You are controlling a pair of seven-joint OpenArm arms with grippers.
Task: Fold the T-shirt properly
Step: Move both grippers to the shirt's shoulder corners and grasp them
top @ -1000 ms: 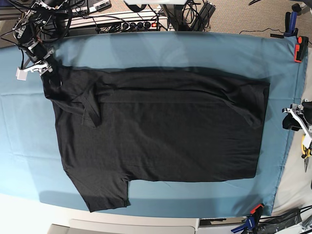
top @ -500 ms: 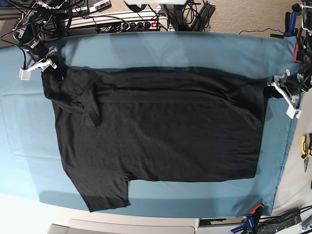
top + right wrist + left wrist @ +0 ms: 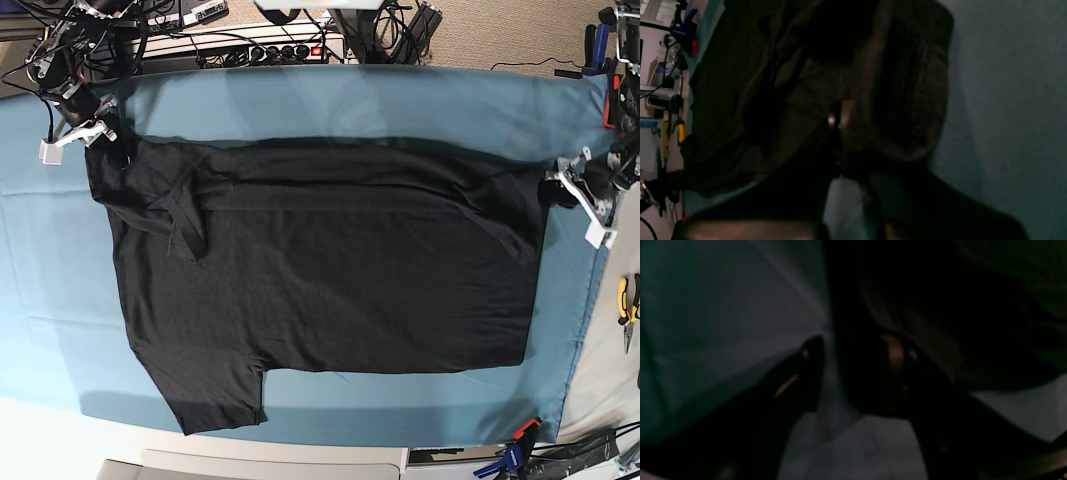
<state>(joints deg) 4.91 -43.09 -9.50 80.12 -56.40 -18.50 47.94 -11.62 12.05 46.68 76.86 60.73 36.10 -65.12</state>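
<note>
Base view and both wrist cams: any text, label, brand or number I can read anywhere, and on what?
None readable in any view.
T-shirt: plain black side up, no print or tag showing.
Blue table cloth: no markings.
Power strip behind the table: any lettering is too small to read.
Wrist views: too dark and blurred; the cloth and the right gripper pinching the shirt's fabric can be made out.

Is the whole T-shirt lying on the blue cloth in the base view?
Yes, the T-shirt lies spread out with blue cloth showing past every edge.
</note>
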